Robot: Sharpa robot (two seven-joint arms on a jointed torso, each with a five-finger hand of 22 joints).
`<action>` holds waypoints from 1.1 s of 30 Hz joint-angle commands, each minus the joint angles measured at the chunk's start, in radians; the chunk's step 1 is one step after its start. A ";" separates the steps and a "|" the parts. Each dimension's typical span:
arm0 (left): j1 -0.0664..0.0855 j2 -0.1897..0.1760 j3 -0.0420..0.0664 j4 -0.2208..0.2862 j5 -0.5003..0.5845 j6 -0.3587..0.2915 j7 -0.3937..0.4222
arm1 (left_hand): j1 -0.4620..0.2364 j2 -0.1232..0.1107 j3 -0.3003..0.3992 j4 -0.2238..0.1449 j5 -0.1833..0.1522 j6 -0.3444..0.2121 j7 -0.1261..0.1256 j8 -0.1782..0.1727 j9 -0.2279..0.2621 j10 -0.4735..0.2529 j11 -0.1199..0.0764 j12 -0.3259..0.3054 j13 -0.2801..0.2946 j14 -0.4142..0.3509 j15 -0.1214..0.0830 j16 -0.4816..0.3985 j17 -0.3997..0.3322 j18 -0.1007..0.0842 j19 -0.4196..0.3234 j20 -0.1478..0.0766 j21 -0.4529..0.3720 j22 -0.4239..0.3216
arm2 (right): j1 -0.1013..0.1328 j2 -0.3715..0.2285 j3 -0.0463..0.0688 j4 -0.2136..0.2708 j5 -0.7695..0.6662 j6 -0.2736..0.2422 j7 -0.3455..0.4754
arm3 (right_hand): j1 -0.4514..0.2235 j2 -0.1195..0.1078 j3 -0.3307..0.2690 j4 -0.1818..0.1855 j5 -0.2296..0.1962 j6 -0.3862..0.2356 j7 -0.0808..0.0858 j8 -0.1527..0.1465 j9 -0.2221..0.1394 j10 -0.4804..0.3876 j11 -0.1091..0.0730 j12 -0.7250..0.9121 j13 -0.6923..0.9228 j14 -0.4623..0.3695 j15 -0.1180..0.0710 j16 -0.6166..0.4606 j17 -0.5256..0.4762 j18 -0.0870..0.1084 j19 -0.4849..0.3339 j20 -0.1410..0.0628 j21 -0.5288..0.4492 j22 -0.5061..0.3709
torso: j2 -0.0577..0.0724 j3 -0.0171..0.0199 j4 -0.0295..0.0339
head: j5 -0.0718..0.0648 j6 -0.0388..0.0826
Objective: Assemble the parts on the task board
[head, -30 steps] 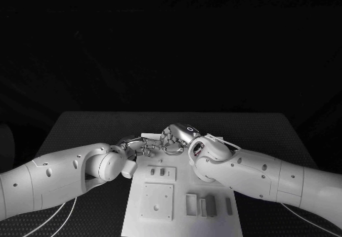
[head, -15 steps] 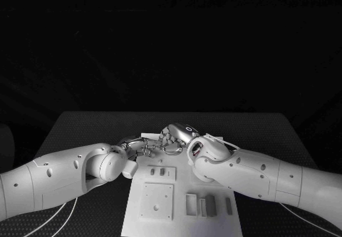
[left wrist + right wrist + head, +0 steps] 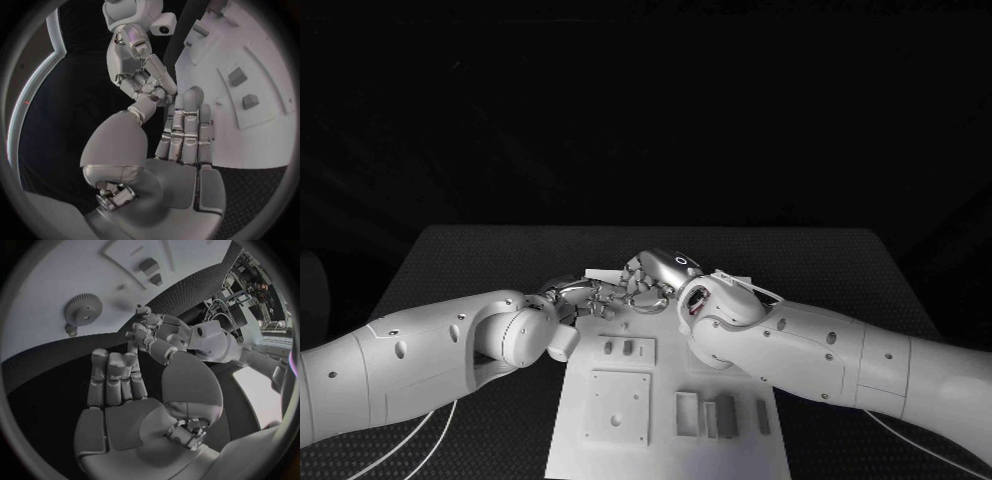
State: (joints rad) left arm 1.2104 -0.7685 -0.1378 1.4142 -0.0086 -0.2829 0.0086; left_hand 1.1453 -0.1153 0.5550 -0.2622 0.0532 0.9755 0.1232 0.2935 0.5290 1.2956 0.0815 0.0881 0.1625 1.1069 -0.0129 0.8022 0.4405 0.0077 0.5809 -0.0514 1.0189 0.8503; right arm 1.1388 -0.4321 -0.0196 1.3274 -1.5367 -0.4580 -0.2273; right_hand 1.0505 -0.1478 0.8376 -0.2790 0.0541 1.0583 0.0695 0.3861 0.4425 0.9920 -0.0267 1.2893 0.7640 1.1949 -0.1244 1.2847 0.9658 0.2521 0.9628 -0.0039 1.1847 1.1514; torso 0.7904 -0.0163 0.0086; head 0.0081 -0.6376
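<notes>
Task board (image 3: 668,440): white plate, table centre, head view. Left hand (image 3: 581,296) and right hand (image 3: 653,282): meeting at board's 12 o'clock end, fingertips touching; what they hold cannot be told. Gear part (image 3: 83,309): flat on the board, right wrist view. Two small block parts (image 3: 244,89): left wrist view.

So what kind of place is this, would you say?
Probably a robotics lab test bench: a black table carries one white task board with small grey parts and a gear, and the left hand and right hand meet at its far end.
</notes>
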 commanded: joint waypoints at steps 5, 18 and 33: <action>0.001 0.001 0.001 0.003 -0.005 -0.012 0.023 | 0.023 0.027 0.014 -0.019 -0.002 0.023 -0.006 0.011 0.000 0.026 -0.008 0.005 -0.004 0.017 -0.005 -0.001 0.012 -0.008 0.010 -0.055 -0.005 -0.001 | -0.001 0.000 0.000 -0.002 0.000 0.016 0.000 | -0.004 -0.007 0.007 -0.001 0.000 0.020 0.011 0.003 0.002 0.007 -0.001 0.000 0.002 0.002 -0.006 0.003 0.001 0.010 0.006 0.001 0.007 -0.001 | 0.000 0.0007 -0.0002 | 0.001 -0.001; 0.001 -0.001 0.001 0.002 -0.005 -0.033 0.033 | 0.047 0.048 0.064 -0.013 -0.003 0.067 -0.020 0.032 0.005 0.079 -0.029 0.016 -0.002 0.042 -0.017 0.004 0.036 -0.007 0.027 -0.063 -0.001 0.001 | -0.001 0.002 0.000 0.001 0.006 0.020 0.003 | -0.006 -0.009 0.007 -0.001 0.000 0.019 0.011 0.002 0.002 0.007 -0.001 0.000 0.002 0.002 -0.006 0.002 0.001 0.010 0.006 0.001 0.007 -0.002 | 0.000 0.0005 0.0000 | 0.001 -0.002; 0.001 -0.004 0.001 0.000 -0.006 -0.037 0.032 | 0.044 0.047 0.073 -0.017 -0.002 0.080 -0.025 0.037 0.007 0.095 -0.035 0.015 -0.002 0.057 -0.021 -0.006 0.043 -0.007 0.032 -0.070 -0.003 -0.001 | -0.001 -0.001 0.000 -0.007 0.040 0.007 0.024 | -0.031 -0.063 -0.048 -0.006 0.005 -0.073 0.041 -0.052 -0.020 -0.029 0.027 -0.021 0.009 -0.027 0.018 -0.018 0.003 0.010 -0.019 0.009 -0.006 -0.012 | 0.000 0.0000 0.0000 | 0.002 -0.004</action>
State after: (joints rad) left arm 1.2098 -0.7736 -0.1384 1.4126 -0.0102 -0.3173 0.0192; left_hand 1.1871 -0.0737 0.6213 -0.2774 0.0474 1.0521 0.0961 0.3268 0.5355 1.3831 0.0448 0.0995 0.1592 1.1579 -0.0358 0.8023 0.4823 0.0077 0.6078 -0.0570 1.0182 0.8505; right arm 1.1396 -0.4309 -0.0192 1.3215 -1.5115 -0.4572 -0.2181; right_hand 1.0213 -0.2054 0.7946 -0.2856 0.0543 0.9971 0.1106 0.3387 0.4252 0.9661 -0.0010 1.2716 0.7720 1.1664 -0.1116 1.2707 0.9677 0.2409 0.9507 0.0071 1.1824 1.1400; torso 0.7904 -0.0163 0.0082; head 0.0102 -0.6417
